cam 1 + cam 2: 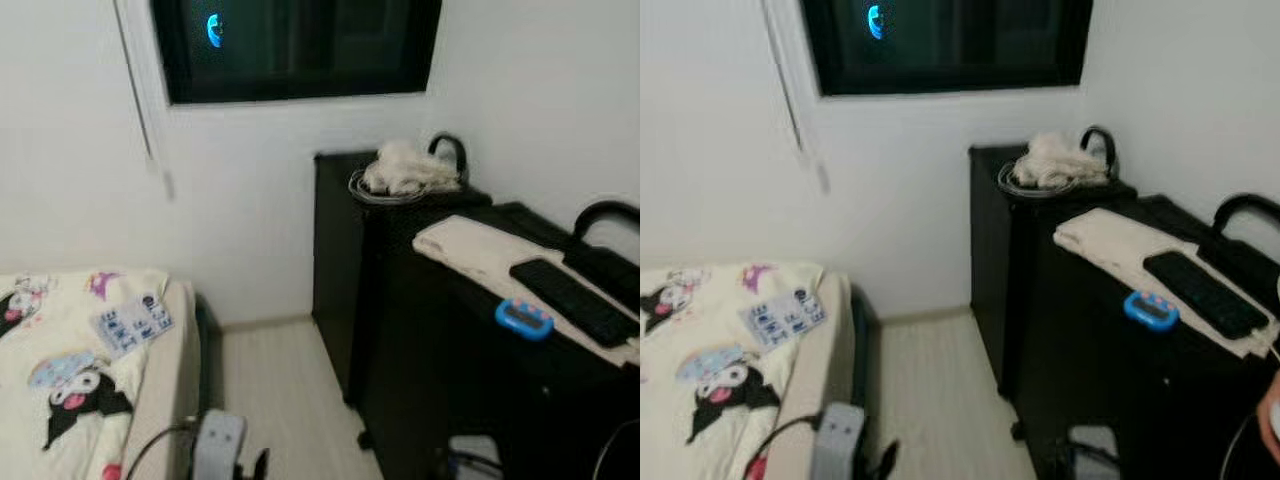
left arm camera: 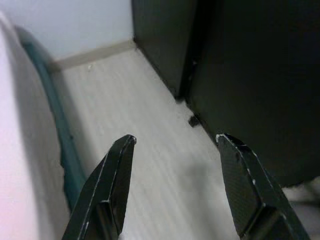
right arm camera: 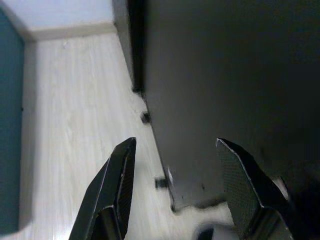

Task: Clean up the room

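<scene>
Left tool wide open, empty | right tool wide open, empty

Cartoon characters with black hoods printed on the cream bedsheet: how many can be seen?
2 clearly: one at the bedsheet's far left edge, cut off by the frame, and one near the bottom. More may lie outside the frame.

Home bedroom | bed with cartoon-print bedding | black desk carrying keyboard | dark window | pale, probably wood-look floor
</scene>
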`<state>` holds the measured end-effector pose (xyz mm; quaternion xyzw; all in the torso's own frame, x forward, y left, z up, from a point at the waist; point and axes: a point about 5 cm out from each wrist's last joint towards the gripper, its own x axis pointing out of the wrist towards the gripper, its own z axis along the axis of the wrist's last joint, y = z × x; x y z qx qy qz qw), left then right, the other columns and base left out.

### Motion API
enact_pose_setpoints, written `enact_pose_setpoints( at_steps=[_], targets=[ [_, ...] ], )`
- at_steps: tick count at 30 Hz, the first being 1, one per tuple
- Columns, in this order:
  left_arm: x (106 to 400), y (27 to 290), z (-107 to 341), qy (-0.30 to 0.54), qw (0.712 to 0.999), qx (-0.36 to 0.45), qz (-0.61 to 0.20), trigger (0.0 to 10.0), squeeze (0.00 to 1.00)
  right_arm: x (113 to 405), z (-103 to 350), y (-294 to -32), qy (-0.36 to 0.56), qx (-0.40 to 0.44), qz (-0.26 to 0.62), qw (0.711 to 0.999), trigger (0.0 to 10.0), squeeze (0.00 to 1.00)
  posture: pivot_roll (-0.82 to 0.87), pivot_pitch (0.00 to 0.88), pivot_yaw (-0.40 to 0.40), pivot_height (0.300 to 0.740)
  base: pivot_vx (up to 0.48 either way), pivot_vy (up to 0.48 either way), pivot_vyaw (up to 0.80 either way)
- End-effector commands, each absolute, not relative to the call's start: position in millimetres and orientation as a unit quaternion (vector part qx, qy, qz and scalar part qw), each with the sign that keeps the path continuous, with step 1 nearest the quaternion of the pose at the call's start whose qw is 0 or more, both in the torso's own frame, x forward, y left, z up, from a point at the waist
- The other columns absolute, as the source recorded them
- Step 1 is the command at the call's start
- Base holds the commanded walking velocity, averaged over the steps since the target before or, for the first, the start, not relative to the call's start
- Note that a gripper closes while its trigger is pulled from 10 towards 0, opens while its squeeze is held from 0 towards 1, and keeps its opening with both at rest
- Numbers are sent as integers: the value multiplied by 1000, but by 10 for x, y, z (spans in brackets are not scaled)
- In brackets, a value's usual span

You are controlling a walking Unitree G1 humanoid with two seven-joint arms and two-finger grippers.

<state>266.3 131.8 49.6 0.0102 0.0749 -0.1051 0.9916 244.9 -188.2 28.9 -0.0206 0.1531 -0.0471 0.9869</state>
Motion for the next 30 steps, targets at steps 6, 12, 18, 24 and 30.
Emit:
enact_pose_setpoints(
  at_steps=[6,12,18,24,30],
  targets=[
    [2583,1433,385,100,991,14,-84,10000,0,2457,287,-1759,153,-13,-27,988,10000,0,-17,131,-18,740,0,0,0],
    [2592,1471,373,104,992,17,-73,10000,0,2464,300,-1731,150,-12,-22,988,10000,0,-17,129,-17,740,0,0,0],
    [2599,1492,370,105,992,20,-68,10000,0,2488,315,-1673,148,-39,4,988,10000,0,-17,127,-16,740,0,0,400],
    [2578,1471,361,106,992,17,-71,10000,0,2489,321,-1666,146,-48,10,988,10000,0,-19,120,-20,740,0,0,800],
    [2563,1437,364,105,992,2,-74,10000,0,2488,321,-1664,145,-51,13,988,10000,0,-17,115,-19,740,0,0,800]
  ],
)
